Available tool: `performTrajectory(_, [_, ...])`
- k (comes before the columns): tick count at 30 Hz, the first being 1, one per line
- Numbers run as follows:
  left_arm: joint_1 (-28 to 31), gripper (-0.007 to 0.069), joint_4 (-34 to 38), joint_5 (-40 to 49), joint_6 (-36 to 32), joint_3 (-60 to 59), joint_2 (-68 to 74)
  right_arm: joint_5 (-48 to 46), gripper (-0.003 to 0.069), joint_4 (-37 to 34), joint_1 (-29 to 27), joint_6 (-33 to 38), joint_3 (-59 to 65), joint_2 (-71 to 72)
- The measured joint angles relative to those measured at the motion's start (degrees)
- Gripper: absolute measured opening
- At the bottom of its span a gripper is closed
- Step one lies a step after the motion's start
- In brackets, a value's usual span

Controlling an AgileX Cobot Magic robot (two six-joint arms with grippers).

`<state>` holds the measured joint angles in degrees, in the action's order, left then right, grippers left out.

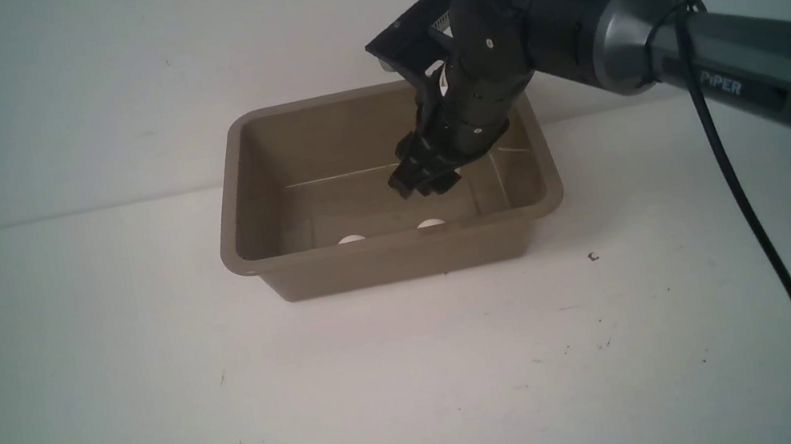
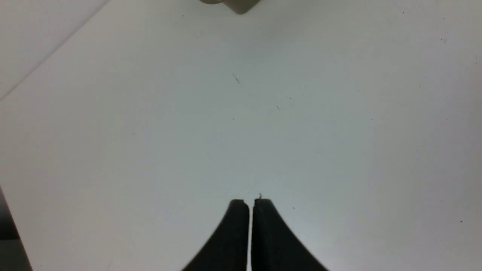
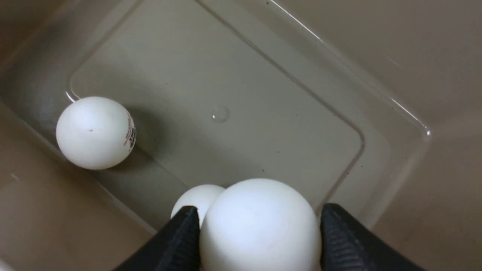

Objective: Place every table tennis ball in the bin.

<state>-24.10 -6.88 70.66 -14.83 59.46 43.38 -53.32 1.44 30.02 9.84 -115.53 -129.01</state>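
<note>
Three table tennis balls are being shown within the walls of the bin (image 1: 402, 257), which is sitting just above the centre of the front view on the white table (image 1: 155, 427). In the right wrist view, the held ball (image 3: 260, 226) is being pinched above the bin's glossy floor, with one ribbed black finger (image 3: 180, 237) lying against each of its sides. The half-hidden ball (image 3: 196, 197) is being partly covered by it and is resting lower, against the bin's wall. The marked ball (image 3: 94, 131), with small dark and red print on its side, is lying well apart from these two, near a rounded corner of the floor.

In the front view, two white tops are being glimpsed just over the bin's near rim, at the frame's middle. The right gripper (image 1: 424, 178) is being held still in the bin from the upper right of the frame, carried by the dark right arm (image 1: 743, 71).

In the left wrist view, the left gripper (image 2: 250, 203) is being held over bare table, its two black fingers pressed together, with only a corner of the bin showing at the frame's top edge.
</note>
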Motion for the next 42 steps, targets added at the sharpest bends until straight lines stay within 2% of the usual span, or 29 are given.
performTrajectory(11, [0.0,-0.0004,0.0,0.0,0.0,0.0,0.0,0.0,0.0445,0.0,0.0,0.0,0.0,0.0])
performTrajectory(15, [0.0,-0.0004,0.0,0.2,0.0,0.0,0.0,0.0,0.0439,0.1,0.0,-0.1,0.0,0.0])
performTrajectory(16, [0.0,-0.0004,0.0,0.3,0.0,0.0,0.0,-0.1,0.0414,0.4,0.0,-0.3,0.0,0.0])
performTrajectory(17, [0.0,-0.0004,0.0,0.8,0.0,0.0,0.0,-0.1,0.0311,2.5,0.0,-1.5,0.0,0.0])
performTrajectory(18, [0.0,-0.0004,0.0,0.9,0.0,0.0,0.0,-0.1,0.0299,2.8,0.0,-1.6,0.0,0.0])
performTrajectory(21, [0.0,-0.0004,0.0,1.1,0.0,0.0,0.0,-0.2,0.0082,9.0,0.0,-4.9,0.0,0.5])
performTrajectory(23, [0.0,-0.0004,0.0,1.2,0.0,0.0,0.0,-0.5,0.0018,13.0,0.0,-7.6,0.0,1.7])
performTrajectory(25, [0.0,-0.0004,0.0,1.3,0.0,0.0,0.0,-0.7,-0.0009,17.5,0.0,-10.7,0.0,4.7])
performTrajectory(29, [0.0,-0.0004,0.0,1.3,0.0,0.0,0.0,-1.6,-0.0015,23.1,0.0,-13.6,0.0,11.3])
performTrajectory(38, [0.0,-0.0004,0.0,1.3,0.0,0.0,0.0,-3.9,-0.0018,27.2,0.0,-13.9,0.0,29.6])
performTrajectory(42, [0.0,-0.0004,0.0,1.3,0.0,0.0,0.0,-7.7,-0.0018,29.3,0.0,-13.4,0.0,36.5])
